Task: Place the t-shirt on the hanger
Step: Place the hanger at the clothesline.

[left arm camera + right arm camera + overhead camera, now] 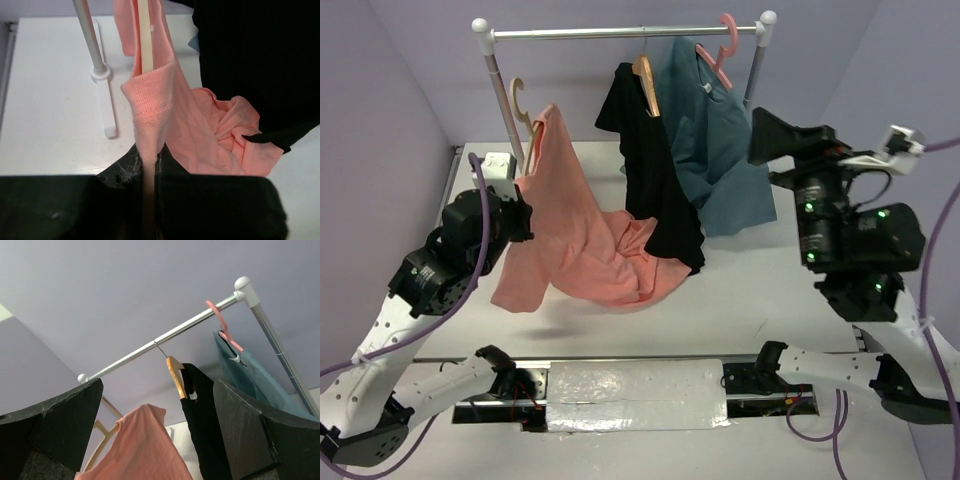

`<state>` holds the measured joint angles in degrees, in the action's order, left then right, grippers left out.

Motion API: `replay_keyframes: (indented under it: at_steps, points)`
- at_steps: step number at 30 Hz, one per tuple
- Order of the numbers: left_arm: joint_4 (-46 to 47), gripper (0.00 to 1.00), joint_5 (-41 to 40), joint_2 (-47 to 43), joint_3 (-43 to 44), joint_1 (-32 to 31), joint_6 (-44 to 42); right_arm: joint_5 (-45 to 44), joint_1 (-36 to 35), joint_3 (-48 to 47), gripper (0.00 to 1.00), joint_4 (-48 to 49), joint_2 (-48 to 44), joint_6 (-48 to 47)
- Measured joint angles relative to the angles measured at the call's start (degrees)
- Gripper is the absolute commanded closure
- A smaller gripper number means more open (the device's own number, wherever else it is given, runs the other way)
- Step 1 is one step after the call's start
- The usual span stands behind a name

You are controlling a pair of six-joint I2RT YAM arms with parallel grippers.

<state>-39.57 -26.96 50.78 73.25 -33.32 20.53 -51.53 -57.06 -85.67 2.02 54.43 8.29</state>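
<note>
Black fingers of the left gripper fill the bottom of the left wrist view, clamped on a narrow fold of the salmon t-shirt. The hanger's bar is also inside that pinch. From the grip the pale beige hanger runs up through a ribbed hem of the shirt toward the garment rack, its long axis roughly in line with the gripper. Its hook hangs free just in front of the rack's left post, below the rail and not on it. Near that post the shirt drapes from the hanger, while its other half sags onto the white table and bunches beneath the black shirt hung at mid-rail. The right gripper is raised by the rack's right post, jaws spread wide with nothing between them, well apart from the t-shirt. The slack half lies toward that side, so drawing it over the hanger probably falls to the right arm.
</note>
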Motion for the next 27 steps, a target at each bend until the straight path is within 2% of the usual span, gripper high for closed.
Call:
replay_keyframes:
  at_steps: [6,14,27]
  points:
    - [-1.03,1.0,-0.55,6.58,11.39,0.0,-5.73,1.14,0.0,3.15,0.0,-4.92,-6.78,1.81]
    - [-3.06,1.0,-1.99,20.13,28.81,1.09,-11.52,4.35,-0.07,10.03,0.0,-13.0,-12.15,7.15]
    - [2.4,1.0,-1.92,26.43,28.89,5.14,-14.71,6.14,-0.13,14.14,0.0,-13.64,-17.2,9.25]
